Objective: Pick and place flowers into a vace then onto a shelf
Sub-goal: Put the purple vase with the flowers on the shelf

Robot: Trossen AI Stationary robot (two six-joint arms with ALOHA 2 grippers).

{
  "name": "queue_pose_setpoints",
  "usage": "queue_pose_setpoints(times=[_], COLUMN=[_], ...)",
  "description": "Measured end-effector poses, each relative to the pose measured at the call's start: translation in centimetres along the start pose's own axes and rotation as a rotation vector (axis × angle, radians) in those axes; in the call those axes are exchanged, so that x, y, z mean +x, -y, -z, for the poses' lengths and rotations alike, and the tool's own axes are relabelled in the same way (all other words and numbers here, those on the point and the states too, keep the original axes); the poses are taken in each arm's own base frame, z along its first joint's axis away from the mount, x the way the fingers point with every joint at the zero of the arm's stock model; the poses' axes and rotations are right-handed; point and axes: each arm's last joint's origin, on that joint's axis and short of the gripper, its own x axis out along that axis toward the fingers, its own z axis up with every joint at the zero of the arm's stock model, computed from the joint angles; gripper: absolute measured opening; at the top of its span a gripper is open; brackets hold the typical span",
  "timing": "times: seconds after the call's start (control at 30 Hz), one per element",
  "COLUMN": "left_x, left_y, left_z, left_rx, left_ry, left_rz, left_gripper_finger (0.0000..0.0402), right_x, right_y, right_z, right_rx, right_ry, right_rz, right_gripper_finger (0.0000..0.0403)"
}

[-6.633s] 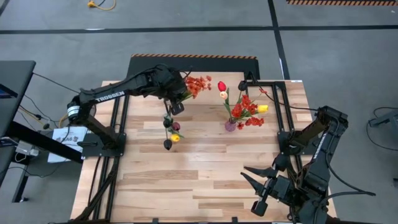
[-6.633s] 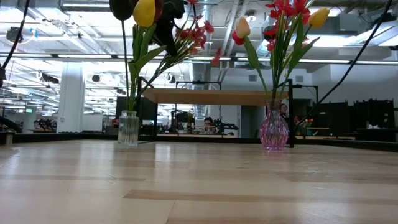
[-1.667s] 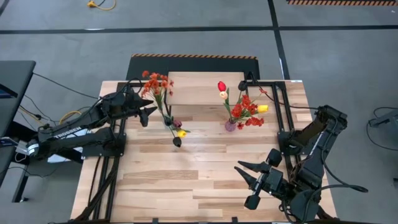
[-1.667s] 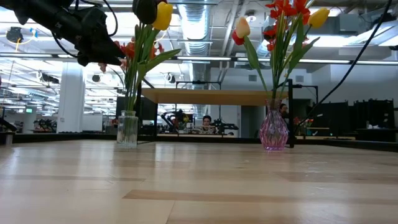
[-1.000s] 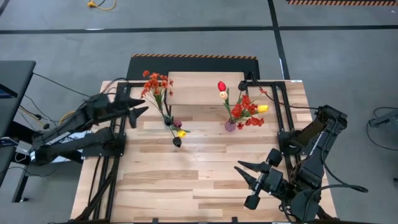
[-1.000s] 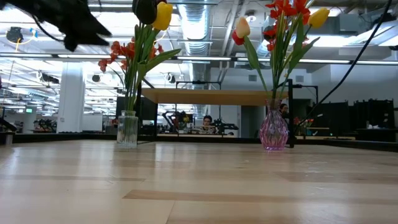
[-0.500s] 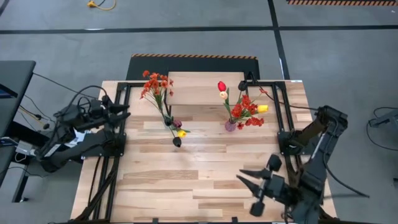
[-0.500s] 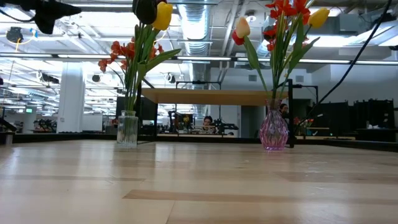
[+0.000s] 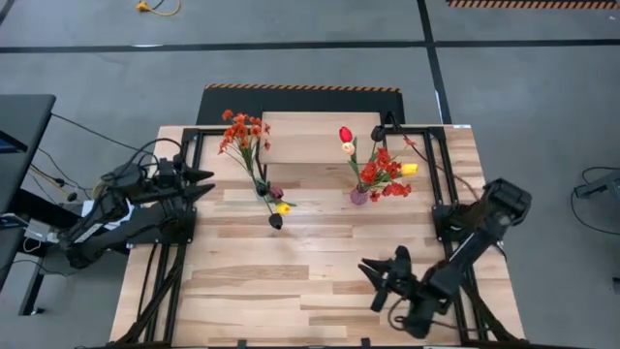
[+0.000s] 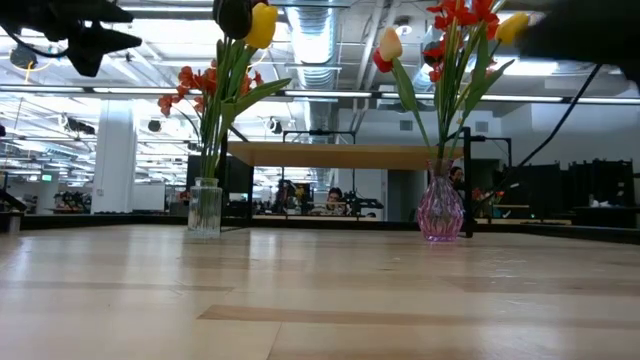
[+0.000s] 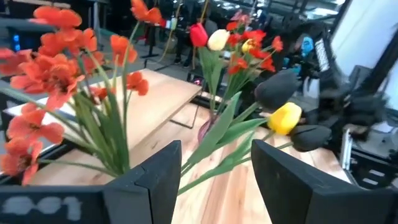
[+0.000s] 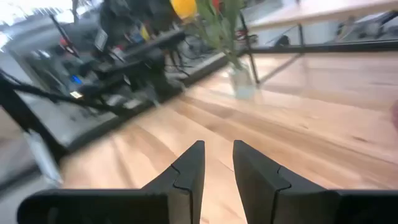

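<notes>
Two bunches of flowers stand by their stems in vases on the table, on the near side of the shelf [image 9: 320, 136]. The clear vase [image 10: 206, 205] holds a red-orange spray [image 9: 240, 131], a yellow tulip [image 9: 282, 206] and dark tulips. The pink vase [image 10: 440, 212] holds red, cream and yellow flowers [image 9: 380, 170]. My left gripper [image 9: 205, 183] hangs open at the table's left edge, pointing level at the clear vase's flowers [image 11: 93, 93] and apart from them. My right gripper [image 9: 368, 281] is open over the near right of the table, with nothing between its fingers [image 12: 186, 174].
The shelf's black legs [image 9: 438, 174] and the arms' black frames [image 9: 179, 223] stand along both sides. Bare wooden tabletop [image 9: 291, 271] lies between the vases and the near edge. Beyond the table is an open room.
My left gripper has drawn back from the red-orange spray toward the table's left edge, and has opened. My right gripper has sunk toward the table and rolled about its own axis. The spray has shifted left, while the pink vase's flowers and both vases have kept still.
</notes>
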Motion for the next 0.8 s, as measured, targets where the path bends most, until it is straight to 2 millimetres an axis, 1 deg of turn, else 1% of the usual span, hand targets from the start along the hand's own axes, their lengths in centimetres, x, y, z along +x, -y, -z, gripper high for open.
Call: queue_pose_setpoints(times=[0.1, 0.27, 0.37, 0.43, 0.47, 0.53, 0.6, 0.63, 0.7, 0.77, 0.8], left_x=[0.0, 0.0, 0.0, 0.0, 0.0, 0.0, 0.0, 0.0, 0.0, 0.0, 0.0], left_y=[0.1, 0.2, 0.2, 0.2, 0.2, 0.2, 0.2, 0.2, 0.1, 0.1, 0.1], left_z=[-0.1, -0.2, -0.1, -0.1, -0.1, -0.1, -0.1, -0.1, -0.1, -0.1, -0.1], left_rx=[0.004, 0.012, 0.012, 0.012, 0.013, 0.013, 0.013, 0.013, 0.012, 0.012, 0.012], left_ry=[0.008, 0.010, 0.011, 0.010, 0.010, 0.010, 0.009, 0.009, 0.007, 0.006, 0.005], left_rz=[0.033, 0.051, 0.043, 0.044, 0.043, 0.043, 0.043, 0.043, 0.043, 0.043, 0.043], left_gripper_finger=[0.0183, 0.0183, 0.0183, 0.0183, 0.0183, 0.0183, 0.0183, 0.0183, 0.0183, 0.0183, 0.0183], right_x=[1.3, 3.2, 3.9, 4.1, 4.2, 4.3, 4.2, 4.2, 4.0, 3.7, 3.6], right_y=[0.9, 2.3, 2.9, 2.8, 2.6, 1.6, 0.2, -0.6, -1.8, -2.4, -2.3], right_z=[2.6, 6.0, 7.0, 6.8, 6.3, 4.7, 2.4, 1.1, -2.0, -5.9, -7.9], right_rx=[-0.072, -0.183, -0.236, -0.277, -0.304, -0.382, -0.487, -0.533, -0.608, -0.603, -0.592], right_ry=[0.002, 0.008, -0.015, -0.051, -0.077, -0.155, -0.267, -0.319, -0.397, -0.423, -0.421], right_rz=[0.045, 0.111, 0.133, 0.131, 0.124, 0.081, -0.036, -0.129, -0.381, -0.664, -0.797], right_gripper_finger=[0.0077, 0.0077, 0.0077, 0.0077, 0.0077, 0.0077, 0.0077, 0.0077, 0.0077, 0.0077, 0.0077])
